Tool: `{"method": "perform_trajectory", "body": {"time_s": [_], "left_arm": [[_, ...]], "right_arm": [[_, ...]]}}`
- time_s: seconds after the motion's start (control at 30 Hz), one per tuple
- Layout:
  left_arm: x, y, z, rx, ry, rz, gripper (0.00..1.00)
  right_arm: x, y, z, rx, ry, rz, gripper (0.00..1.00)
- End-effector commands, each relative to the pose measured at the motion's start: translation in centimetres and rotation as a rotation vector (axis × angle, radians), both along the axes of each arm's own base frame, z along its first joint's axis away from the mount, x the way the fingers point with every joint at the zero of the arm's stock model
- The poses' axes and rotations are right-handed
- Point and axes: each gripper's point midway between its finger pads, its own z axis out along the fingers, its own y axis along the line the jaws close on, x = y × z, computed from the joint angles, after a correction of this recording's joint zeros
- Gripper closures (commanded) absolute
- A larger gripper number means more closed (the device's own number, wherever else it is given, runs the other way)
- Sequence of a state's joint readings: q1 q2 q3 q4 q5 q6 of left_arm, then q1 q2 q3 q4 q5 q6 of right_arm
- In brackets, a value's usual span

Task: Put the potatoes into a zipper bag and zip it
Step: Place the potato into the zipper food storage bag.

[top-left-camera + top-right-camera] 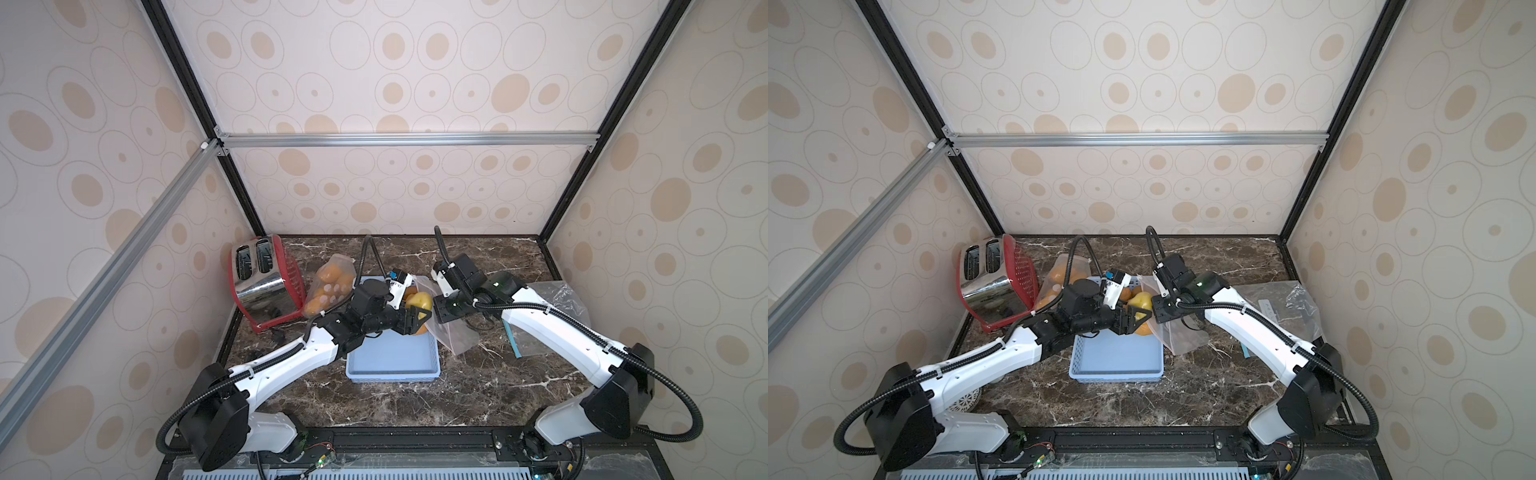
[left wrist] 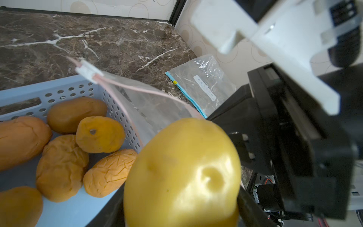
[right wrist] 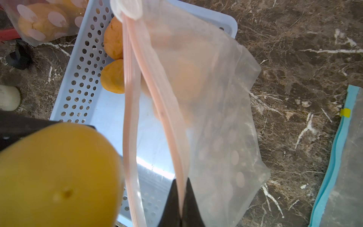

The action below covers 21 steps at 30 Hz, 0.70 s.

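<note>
My left gripper (image 1: pixel 417 316) is shut on a smooth yellow potato (image 2: pixel 182 173), held above the right side of the blue basket (image 1: pixel 395 361). Several wrinkled orange potatoes (image 2: pixel 60 167) lie in the basket's far end. Just to the right, my right gripper (image 3: pixel 181 196) is shut on one lip of a clear zipper bag (image 3: pixel 206 98) with a pink zip strip. The other lip hangs free, so the mouth gapes a little. The yellow potato (image 3: pixel 59 173) hangs right beside that mouth, outside the bag. The bag's bottom rests on the marble (image 1: pixel 453 336).
A red and chrome toaster (image 1: pixel 262 282) stands at the back left. A second bag filled with potatoes (image 1: pixel 330 286) leans against it. A flat empty bag with a blue zip (image 1: pixel 552 307) lies under the right arm. Walls close in on three sides.
</note>
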State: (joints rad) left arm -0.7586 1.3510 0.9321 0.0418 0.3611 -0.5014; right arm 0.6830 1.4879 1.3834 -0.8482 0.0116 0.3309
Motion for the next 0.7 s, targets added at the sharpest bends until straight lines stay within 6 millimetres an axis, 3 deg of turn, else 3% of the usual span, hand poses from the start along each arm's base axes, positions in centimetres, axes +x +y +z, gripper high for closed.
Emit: {"method": "perform_trajectory", "body": {"time_s": [0.0, 0.17, 0.33, 0.67], "left_arm": [[0.8, -1.8, 0.9, -0.027, 0.000, -0.034, 0.62], [2.3, -2.3, -1.9, 0.060, 0.072, 0.004, 0.62], [2.5, -2.1, -3.6, 0.102, 0.119, 0.025, 0.62], [2.6, -3.1, -3.9, 0.189, 0.171, -0.038, 0.52]], "right_arm": [[-0.1, 0.2, -0.6, 0.002, 0.024, 0.002, 1.00], [-0.2, 0.2, -0.2, 0.007, 0.020, 0.003, 1.00], [-0.5, 0.6, 0.1, 0.031, 0.027, 0.013, 1.00], [-0.3, 1.5, -0.2, 0.068, 0.055, 0.018, 1.00]]}}
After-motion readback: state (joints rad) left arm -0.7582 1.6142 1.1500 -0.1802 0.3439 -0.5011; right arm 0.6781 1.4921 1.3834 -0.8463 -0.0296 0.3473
